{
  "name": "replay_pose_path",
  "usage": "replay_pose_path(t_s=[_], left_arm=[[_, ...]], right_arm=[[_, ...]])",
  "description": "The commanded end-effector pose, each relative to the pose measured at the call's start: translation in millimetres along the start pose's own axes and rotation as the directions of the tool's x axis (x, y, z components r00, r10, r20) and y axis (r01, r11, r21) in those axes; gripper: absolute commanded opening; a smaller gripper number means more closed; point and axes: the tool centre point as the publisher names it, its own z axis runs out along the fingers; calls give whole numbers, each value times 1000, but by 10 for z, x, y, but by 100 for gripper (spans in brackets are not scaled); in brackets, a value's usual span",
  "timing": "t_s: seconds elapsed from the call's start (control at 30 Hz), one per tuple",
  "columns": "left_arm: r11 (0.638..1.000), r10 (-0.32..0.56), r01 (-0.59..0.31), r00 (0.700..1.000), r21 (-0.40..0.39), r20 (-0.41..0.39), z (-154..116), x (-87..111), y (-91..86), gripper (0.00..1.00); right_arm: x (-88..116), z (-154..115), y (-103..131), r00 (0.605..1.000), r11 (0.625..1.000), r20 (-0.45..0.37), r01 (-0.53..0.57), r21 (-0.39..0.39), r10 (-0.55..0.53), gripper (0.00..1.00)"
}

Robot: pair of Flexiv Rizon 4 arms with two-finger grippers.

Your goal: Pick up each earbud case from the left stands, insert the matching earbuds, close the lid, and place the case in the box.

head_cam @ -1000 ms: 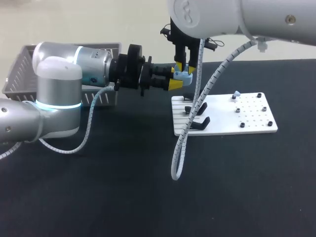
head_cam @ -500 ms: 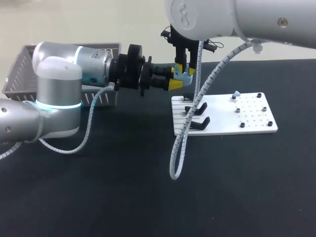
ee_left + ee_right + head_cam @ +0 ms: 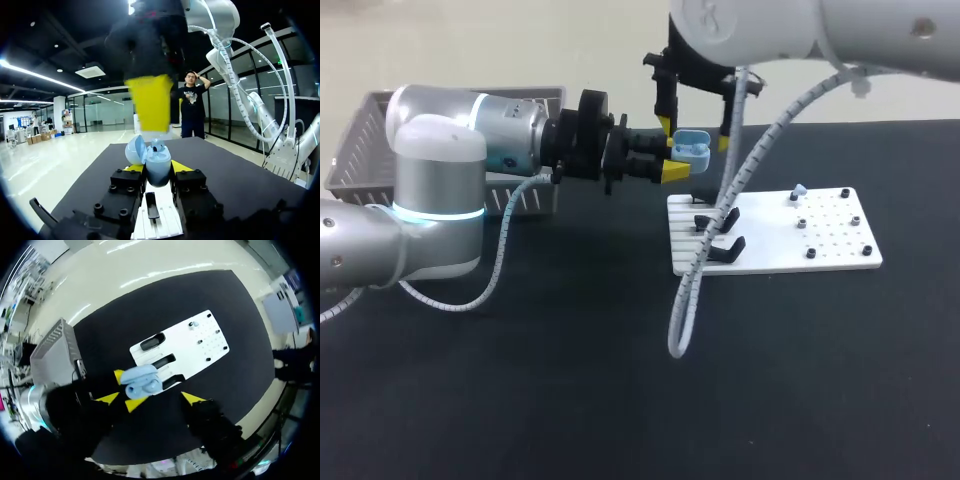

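My left hand (image 3: 675,157) comes in level from the left and is clamped on the light-blue earbud case (image 3: 694,148), one yellow tip on each side of its body. It holds the case in the air over the far left corner of the white stand board (image 3: 780,245). The case's lid (image 3: 135,149) is swung open to one side. At least one earbud sits inside.

My right hand (image 3: 693,133) hangs above the case, pointing down. Its fingers are spread wide with nothing between them. In the left wrist view one of its yellow fingertips (image 3: 150,107) sits just above the open case; I cannot tell whether it touches.

Three black stands (image 3: 728,248) are at the board's left end, all bare. A small light-blue earbud (image 3: 799,189) rests near the board's far edge. A grey basket (image 3: 360,150) stands on the black counter (image 3: 620,380) behind my left arm.
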Motion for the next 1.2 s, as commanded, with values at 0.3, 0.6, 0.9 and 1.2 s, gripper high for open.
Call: replay_pose_path(t_s=[0.3, 0.6, 0.9, 1.2], left_arm=[[1000, 3, -3, 1000, -2, 3, -1, 10, -6, 0], [1000, 3, -3, 1000, -2, 3, -1, 10, -6, 0], [1000, 3, -3, 1000, -2, 3, -1, 10, -6, 0], [1000, 3, -3, 1000, -2, 3, -1, 10, -6, 0]], right_arm=[[51, 121, -1005, 957, 965, 259, 184, -189, -132, 100], [-233, 218, -1246, 964, 960, 255, 136, -243, -72, 99], [-629, 501, -1289, 963, 976, 268, 74, -205, -17, 100], [-891, 885, -1241, 977, 986, 212, 49, -157, -14, 92]])
